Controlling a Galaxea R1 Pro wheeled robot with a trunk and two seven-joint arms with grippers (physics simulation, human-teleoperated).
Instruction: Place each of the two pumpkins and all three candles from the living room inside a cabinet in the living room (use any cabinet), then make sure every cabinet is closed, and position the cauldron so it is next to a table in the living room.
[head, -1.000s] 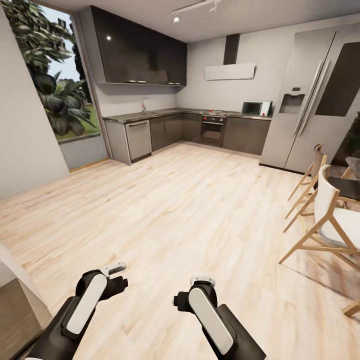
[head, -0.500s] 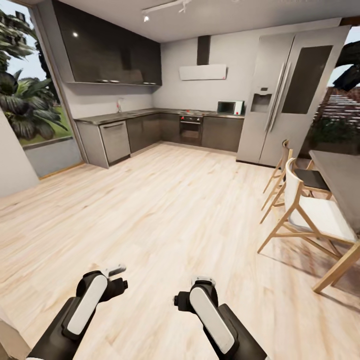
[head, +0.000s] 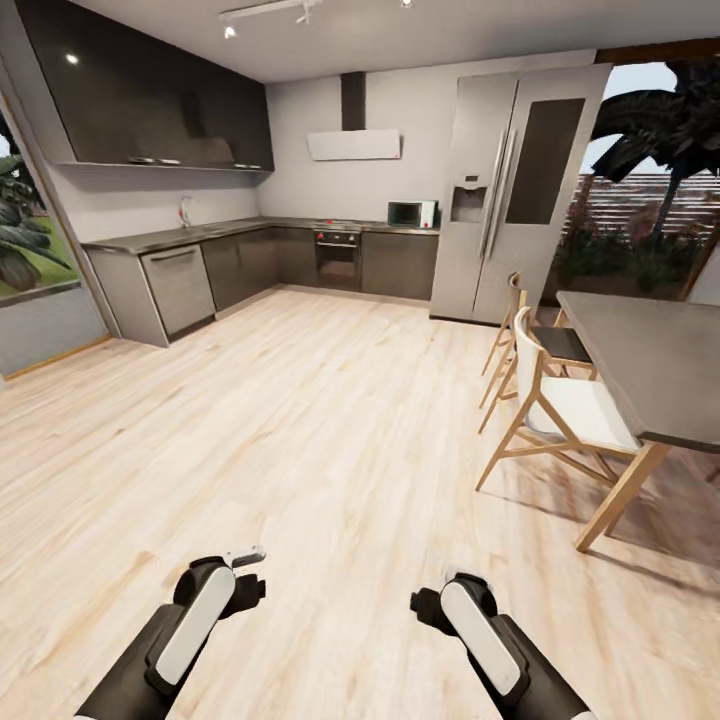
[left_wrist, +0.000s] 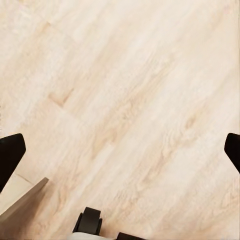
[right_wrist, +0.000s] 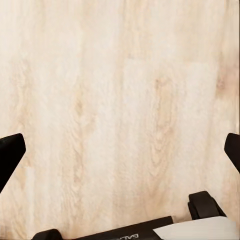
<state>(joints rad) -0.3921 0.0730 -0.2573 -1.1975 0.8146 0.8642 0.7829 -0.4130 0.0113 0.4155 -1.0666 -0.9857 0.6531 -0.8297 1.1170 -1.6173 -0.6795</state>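
The pumpkins, candles, cauldron, living-room cabinet and low table are out of view. I am looking across a kitchen and dining area. Both arms hang low in front of me over the pale wood floor (head: 330, 430). In the head view the left gripper (head: 243, 572) and right gripper (head: 428, 606) point down at the planks. The left wrist view has the left gripper (left_wrist: 120, 150) with its dark fingertips (left_wrist: 10, 155) far apart and only floor between them. The right gripper (right_wrist: 120, 152) stands the same way, fingertips (right_wrist: 10, 152) wide and holding nothing.
Grey kitchen cabinets (head: 250, 265) with an oven (head: 338, 258) and a microwave (head: 410, 213) line the far wall. A tall steel fridge (head: 510, 190) stands beside them. At the right is a tall dining table (head: 650, 370) with wooden chairs (head: 560, 410). Open floor lies ahead.
The whole view has swung to the right, so the camera turned: the left window slid out and the dining table came in. My right arm sits a little further right and lower in the picture.
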